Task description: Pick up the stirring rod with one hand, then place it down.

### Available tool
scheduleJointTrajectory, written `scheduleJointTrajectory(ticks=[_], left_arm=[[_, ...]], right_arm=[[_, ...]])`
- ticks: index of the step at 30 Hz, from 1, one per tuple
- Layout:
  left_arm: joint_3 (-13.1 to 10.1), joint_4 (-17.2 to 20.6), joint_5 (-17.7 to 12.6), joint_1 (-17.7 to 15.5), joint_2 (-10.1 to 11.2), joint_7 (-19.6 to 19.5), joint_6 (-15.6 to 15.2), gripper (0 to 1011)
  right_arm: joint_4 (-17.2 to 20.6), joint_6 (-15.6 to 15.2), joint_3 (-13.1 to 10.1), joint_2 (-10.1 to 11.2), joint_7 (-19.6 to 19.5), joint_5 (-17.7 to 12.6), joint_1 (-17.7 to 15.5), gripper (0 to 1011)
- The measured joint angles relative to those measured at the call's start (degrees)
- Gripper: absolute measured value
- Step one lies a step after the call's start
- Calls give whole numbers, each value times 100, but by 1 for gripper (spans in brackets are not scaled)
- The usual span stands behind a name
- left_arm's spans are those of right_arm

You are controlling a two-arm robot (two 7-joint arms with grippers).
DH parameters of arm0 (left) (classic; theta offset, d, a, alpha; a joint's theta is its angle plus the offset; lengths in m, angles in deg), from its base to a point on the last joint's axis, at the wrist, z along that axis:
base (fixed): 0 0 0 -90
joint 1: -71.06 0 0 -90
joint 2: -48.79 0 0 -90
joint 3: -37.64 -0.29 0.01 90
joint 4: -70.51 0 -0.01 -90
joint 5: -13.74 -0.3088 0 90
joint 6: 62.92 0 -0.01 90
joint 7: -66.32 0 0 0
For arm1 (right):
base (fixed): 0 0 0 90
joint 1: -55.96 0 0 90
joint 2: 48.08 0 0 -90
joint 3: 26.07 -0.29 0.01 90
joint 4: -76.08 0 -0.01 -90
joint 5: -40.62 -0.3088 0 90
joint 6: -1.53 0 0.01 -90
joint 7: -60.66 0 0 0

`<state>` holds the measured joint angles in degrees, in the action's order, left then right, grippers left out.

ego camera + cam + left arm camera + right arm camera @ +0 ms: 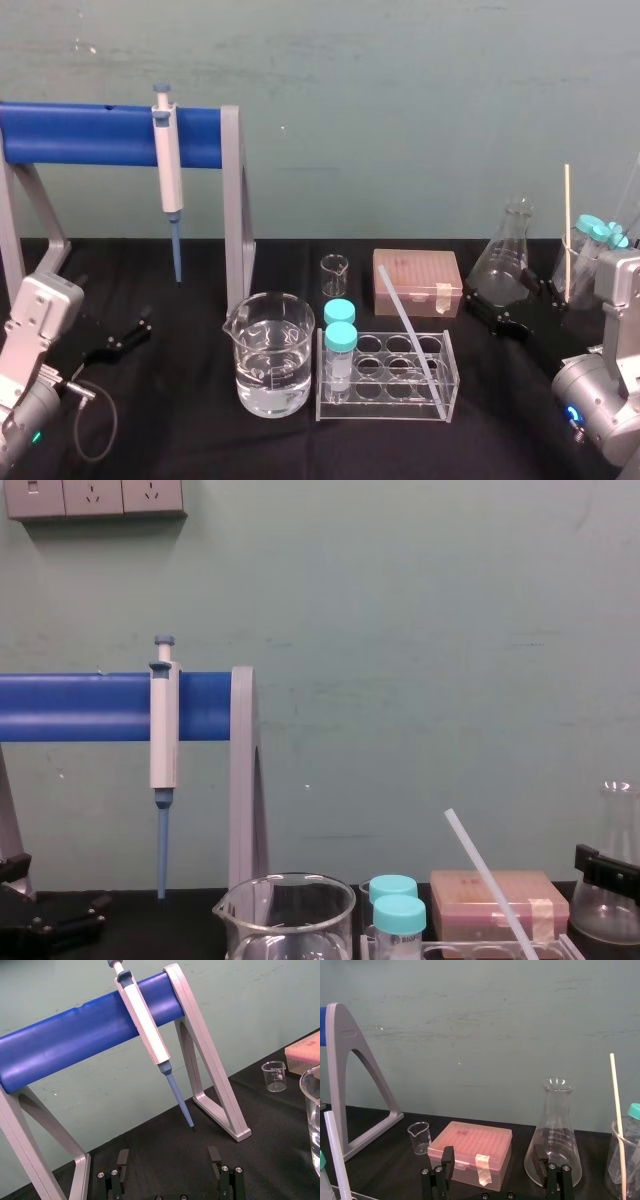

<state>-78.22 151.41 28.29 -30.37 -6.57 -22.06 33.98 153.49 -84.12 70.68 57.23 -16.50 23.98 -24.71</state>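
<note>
The long, thin, translucent-white stirring rod stood tilted in the clear plastic tube rack, ungrasped, with 2 teal-capped vials at the rack's left end. The black left gripper sat low at the table's left, released and empty. The black right gripper sat near the clear conical flask, also released.

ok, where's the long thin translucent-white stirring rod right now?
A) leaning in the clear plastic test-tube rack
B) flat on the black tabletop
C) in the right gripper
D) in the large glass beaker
A: the stirring rod slants up out of a hole in the clear rack, while the left gripper and right gripper sit open, apart from it.
</note>
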Motion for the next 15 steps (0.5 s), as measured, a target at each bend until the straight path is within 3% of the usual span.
scheduleJointTrajectory(ticks=[15], left_arm=[[0, 0, 0, 0, 0, 0, 0, 1000]], right_arm=[[-5, 81, 14, 8, 3, 0, 7, 1003]])
